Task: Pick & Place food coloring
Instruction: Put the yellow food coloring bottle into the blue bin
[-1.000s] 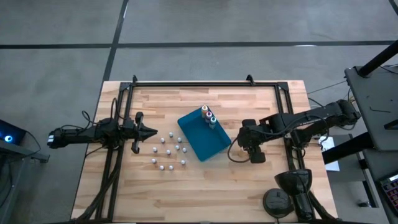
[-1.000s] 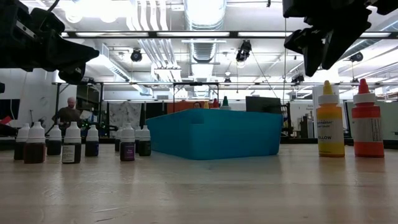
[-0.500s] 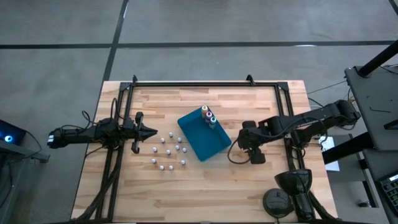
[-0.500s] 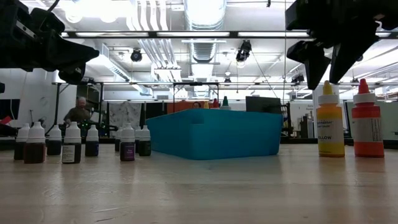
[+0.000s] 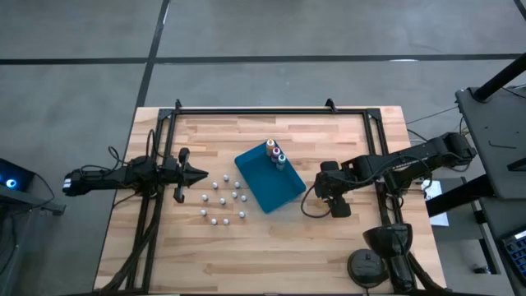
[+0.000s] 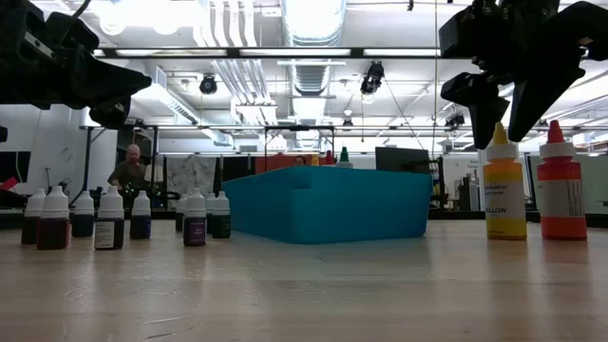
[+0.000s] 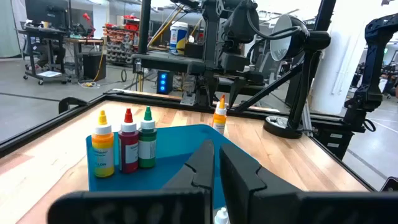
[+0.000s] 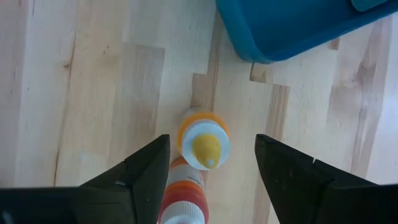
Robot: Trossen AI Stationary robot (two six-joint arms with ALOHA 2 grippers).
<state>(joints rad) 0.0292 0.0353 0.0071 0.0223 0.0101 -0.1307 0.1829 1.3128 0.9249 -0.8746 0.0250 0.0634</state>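
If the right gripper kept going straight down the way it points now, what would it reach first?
Most likely the yellow-topped bottle: the right gripper hangs open above it, the cap between its fingers. The orange bottle sits close beside one finger and might be brushed; depth is hard to judge.

table: we see pale wood planks (image 5: 271,247) inside a black frame (image 5: 271,108) | tray: blue, rectangular (image 5: 265,186), set askew near the middle | room: a person (image 6: 127,172) far behind, ceiling lights (image 6: 313,13)
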